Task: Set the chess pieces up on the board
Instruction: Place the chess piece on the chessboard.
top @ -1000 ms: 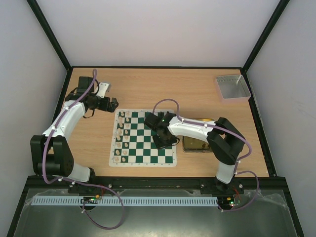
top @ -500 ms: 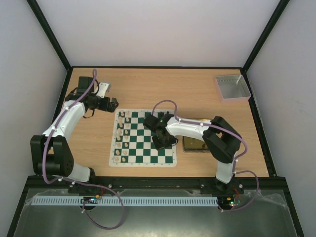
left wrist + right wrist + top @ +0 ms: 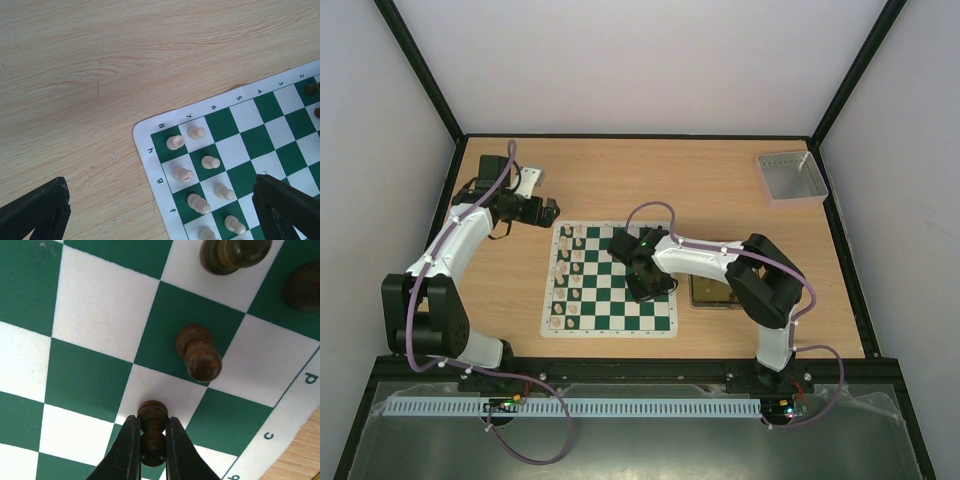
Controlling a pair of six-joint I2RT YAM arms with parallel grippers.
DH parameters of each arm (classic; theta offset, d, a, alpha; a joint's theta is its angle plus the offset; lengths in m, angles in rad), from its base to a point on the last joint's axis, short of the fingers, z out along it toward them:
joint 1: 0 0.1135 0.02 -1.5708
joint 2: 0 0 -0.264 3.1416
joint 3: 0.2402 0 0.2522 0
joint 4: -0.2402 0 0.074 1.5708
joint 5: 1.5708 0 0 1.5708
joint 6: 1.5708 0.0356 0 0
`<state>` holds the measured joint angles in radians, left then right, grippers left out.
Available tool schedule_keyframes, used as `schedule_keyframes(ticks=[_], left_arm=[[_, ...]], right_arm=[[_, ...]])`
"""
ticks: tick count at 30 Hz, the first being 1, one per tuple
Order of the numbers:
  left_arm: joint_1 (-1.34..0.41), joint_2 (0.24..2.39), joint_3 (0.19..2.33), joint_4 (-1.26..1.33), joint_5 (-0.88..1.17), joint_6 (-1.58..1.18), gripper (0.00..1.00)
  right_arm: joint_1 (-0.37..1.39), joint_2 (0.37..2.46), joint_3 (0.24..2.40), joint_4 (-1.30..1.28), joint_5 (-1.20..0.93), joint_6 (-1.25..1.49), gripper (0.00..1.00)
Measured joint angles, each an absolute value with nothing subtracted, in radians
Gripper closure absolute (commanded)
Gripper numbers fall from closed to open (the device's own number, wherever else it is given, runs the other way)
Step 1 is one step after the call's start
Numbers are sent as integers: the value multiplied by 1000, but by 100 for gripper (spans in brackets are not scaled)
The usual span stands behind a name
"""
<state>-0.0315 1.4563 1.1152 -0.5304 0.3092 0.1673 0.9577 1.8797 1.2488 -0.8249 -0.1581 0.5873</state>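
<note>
The green and white board (image 3: pixel 610 280) lies mid-table. Cream pieces (image 3: pixel 570 270) stand in two columns along its left side; several show in the left wrist view (image 3: pixel 200 165). My right gripper (image 3: pixel 151 432) is shut on a dark brown pawn (image 3: pixel 152 432) over a white square near the board's right edge, and in the top view it is over the board's right part (image 3: pixel 648 285). Another dark pawn (image 3: pixel 198 352) stands on the adjoining green square, with two more dark pieces (image 3: pixel 232 254) beyond. My left gripper (image 3: pixel 548 211) is open and empty, above the table beside the board's far left corner.
A gold tin (image 3: pixel 715 285) sits right of the board, partly under the right arm. A grey tray (image 3: pixel 790 177) stands at the far right. Bare wooden table (image 3: pixel 100 75) lies left of and beyond the board.
The right arm has shifted slightly left over the board with the pawn. The left arm has not moved.
</note>
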Motion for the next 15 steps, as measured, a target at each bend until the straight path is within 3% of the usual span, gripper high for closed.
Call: schedule_keyframes(ticks=[7,10,15], left_arm=[[-31,1456,1115,-530,310,167,1],[-31,1456,1115,-530,310,167,1],[-31,1456,1115,-530,310,167,1]], right_arm=[[958,1889,1250,-826,-158,585,81],[958,1889,1252,-827,-159,584,71],[958,1889,1260,-830,-156,579,69]])
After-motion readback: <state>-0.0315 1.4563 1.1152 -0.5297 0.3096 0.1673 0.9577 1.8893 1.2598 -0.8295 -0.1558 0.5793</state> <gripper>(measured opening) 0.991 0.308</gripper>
